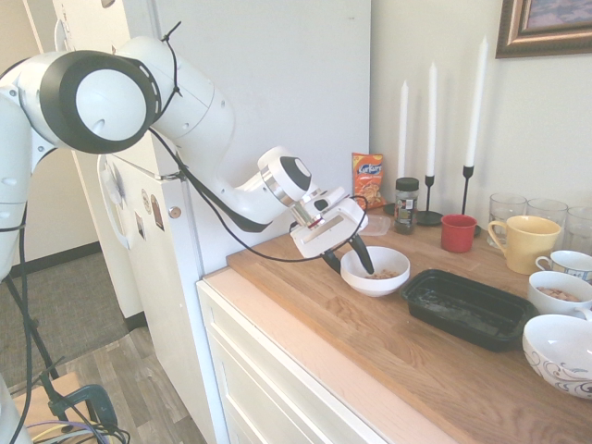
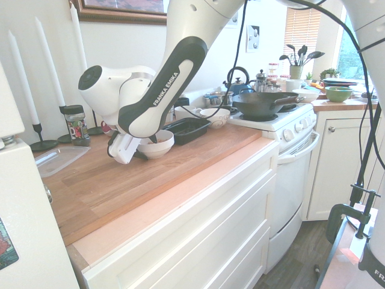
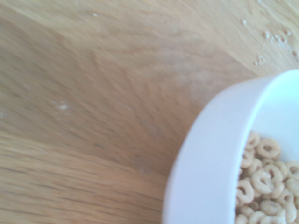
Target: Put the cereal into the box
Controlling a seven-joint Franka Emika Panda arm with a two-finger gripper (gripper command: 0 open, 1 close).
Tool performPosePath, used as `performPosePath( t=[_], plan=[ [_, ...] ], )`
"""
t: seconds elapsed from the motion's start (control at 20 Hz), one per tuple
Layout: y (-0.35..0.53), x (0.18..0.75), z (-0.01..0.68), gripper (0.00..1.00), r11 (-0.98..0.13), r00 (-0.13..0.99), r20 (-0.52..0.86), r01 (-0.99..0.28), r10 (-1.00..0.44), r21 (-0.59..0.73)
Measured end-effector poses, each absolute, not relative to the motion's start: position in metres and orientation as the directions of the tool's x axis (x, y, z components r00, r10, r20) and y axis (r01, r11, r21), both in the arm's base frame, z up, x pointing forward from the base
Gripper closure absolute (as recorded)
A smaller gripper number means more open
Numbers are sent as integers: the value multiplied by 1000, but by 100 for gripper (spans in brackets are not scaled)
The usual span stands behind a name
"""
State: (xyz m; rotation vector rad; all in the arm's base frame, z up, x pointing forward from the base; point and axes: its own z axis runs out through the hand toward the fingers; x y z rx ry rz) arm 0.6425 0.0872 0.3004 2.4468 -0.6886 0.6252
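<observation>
Wrist view: cereal [image 3: 261, 186] in white bowl [image 3: 205, 154]

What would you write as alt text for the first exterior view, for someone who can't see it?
A white robot arm's hand straddles the near rim of a white bowl holding cereal on a wooden counter. A black tray lies just beside the bowl, with mugs, bowls, glasses and tall white candles behind.

Warm wooden tabletop [image 1: 370, 338], grain showing, smooth satin sheen. White bowl [image 1: 374, 269] looks glossy, ceramic-smooth. The cereal [image 3: 261, 186] is dry, matt, rough-textured. The box [image 1: 467, 307] is shiny black plastic.
</observation>
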Motion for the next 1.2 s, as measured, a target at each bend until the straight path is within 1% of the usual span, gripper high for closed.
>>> performPosePath(
  t=[0.75, 1.2],
  plan=[
    [94, 634, 290, 100, -732, 766, 532, -586, -360, 348],
    [94, 633, 296, 100, -719, 743, 518, -624, -424, 306]
  ],
)
